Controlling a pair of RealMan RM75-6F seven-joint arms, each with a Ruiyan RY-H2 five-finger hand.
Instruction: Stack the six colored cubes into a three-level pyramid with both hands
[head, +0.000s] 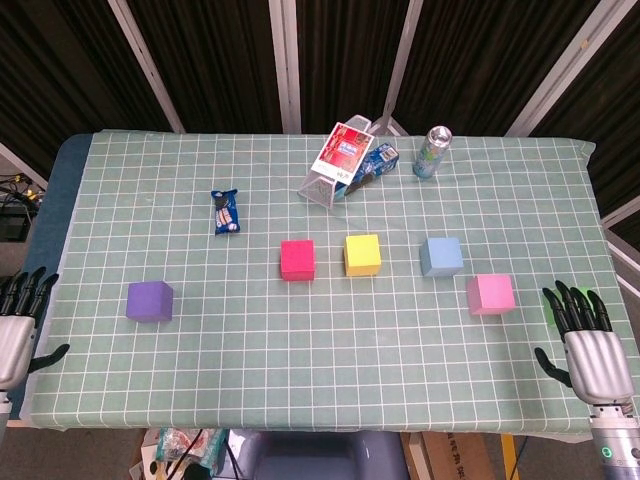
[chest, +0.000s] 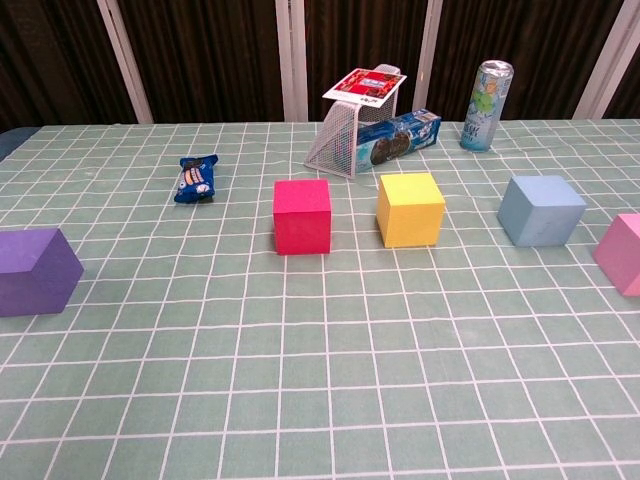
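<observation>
Six cubes lie apart on the green checked cloth, a green one under my right hand. The purple cube (head: 149, 300) (chest: 35, 271) is at the left. The red cube (head: 297, 259) (chest: 301, 216) and the yellow cube (head: 362, 254) (chest: 410, 208) sit near the middle. The blue cube (head: 440, 256) (chest: 540, 210) and the pink cube (head: 490, 294) (chest: 622, 253) are at the right. My left hand (head: 14, 330) hangs off the table's left front corner, fingers apart, holding nothing. My right hand (head: 589, 350) is at the right front edge, fingers spread and empty, a short way right of the pink cube. Neither hand shows in the chest view.
A tipped wire basket (head: 330, 185) (chest: 345, 140) with a red-and-white card on it and a blue biscuit pack (head: 372, 165) (chest: 400, 137) lie at the back. A drink can (head: 433, 151) (chest: 486, 105) stands to their right. A blue snack packet (head: 226, 211) (chest: 196, 178) lies left of centre.
</observation>
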